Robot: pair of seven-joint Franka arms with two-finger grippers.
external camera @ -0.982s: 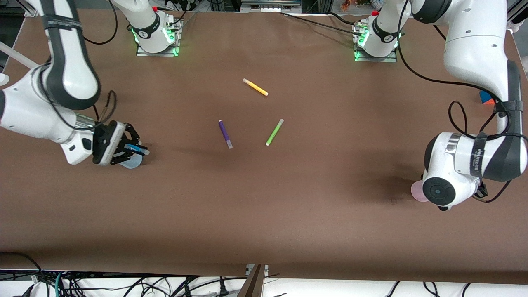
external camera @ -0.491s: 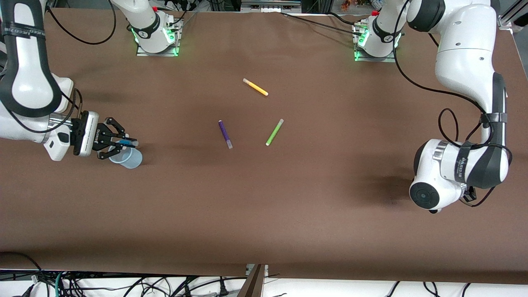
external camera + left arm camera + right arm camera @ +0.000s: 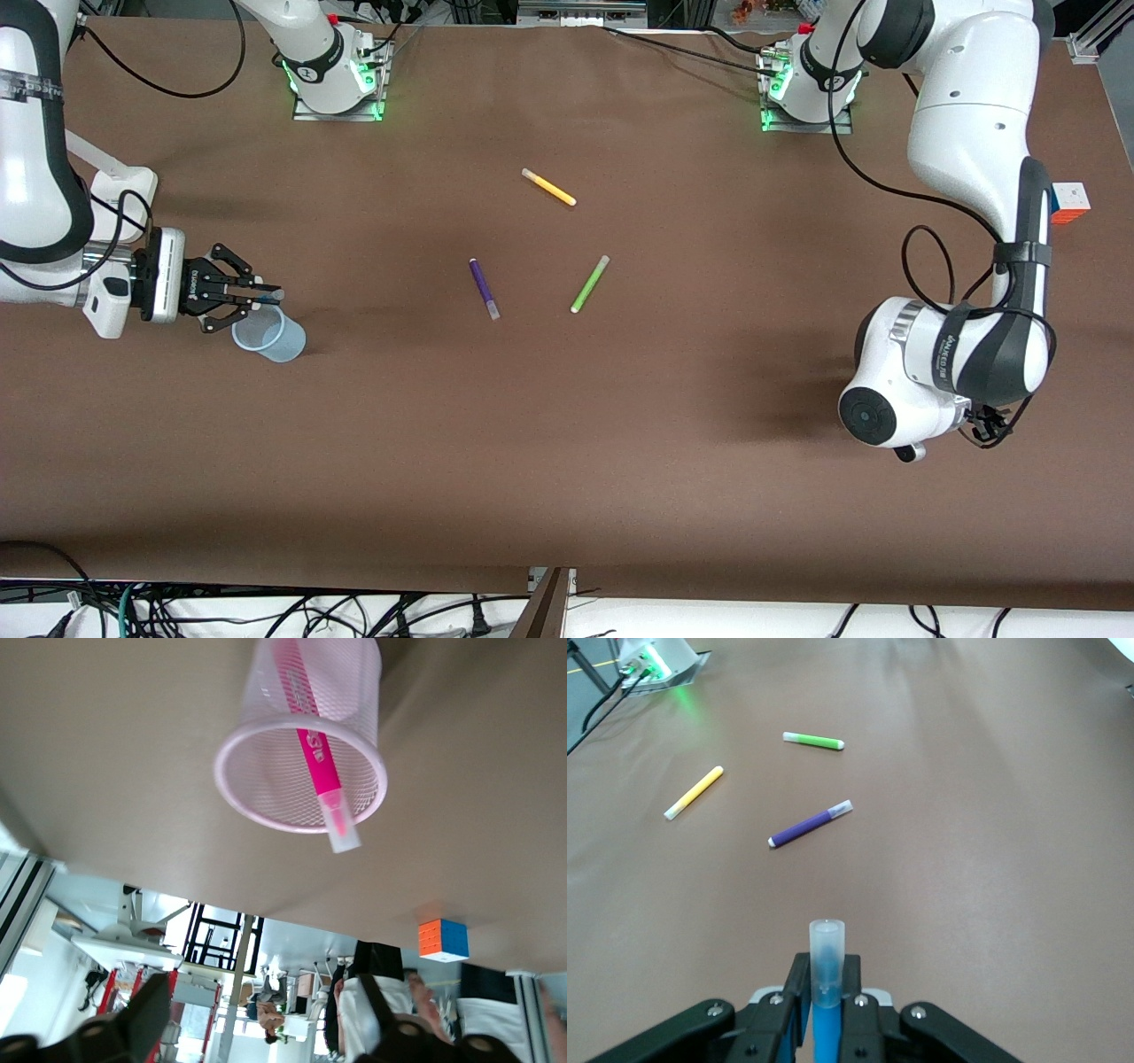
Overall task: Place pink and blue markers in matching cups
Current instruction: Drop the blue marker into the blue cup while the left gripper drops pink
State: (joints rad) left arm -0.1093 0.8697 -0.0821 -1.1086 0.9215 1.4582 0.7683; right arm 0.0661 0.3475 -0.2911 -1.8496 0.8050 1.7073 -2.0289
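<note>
Gripping the blue marker point(image 3: 268, 293) between pressed-in fingers, right gripper point(image 3: 251, 293) slanting down well above the blue cup point(image 3: 268, 335), at the right arm's end of the table point(image 3: 567, 425). Marker held lengthwise, greyish clear cap point(image 3: 827, 958) poking out past the fingertips point(image 3: 855, 1003) and pointing toward the purple pen point(image 3: 484, 288). Blue cup upright on the table, well apart from the purple pen, slightly nearer to the front camera than it.

Hanging at the left arm's end of the table, left gripper point(image 3: 266, 1036), well apart from the purple pen; fingers spread wide and holding nothing. Beneath it, seen only from the left wrist: pink cup point(image 3: 301, 735) upright, with the pink marker point(image 3: 310, 744) leaning inside, its pale cap sticking out over the rim.

Lying near the purple pen, toward the left arm's end: lime green pen point(image 3: 589, 283). Farther from the front camera than the purple pen: yellow pen point(image 3: 548, 187). Close to the table edge at the left arm's end: a colour cube point(image 3: 1070, 202).
</note>
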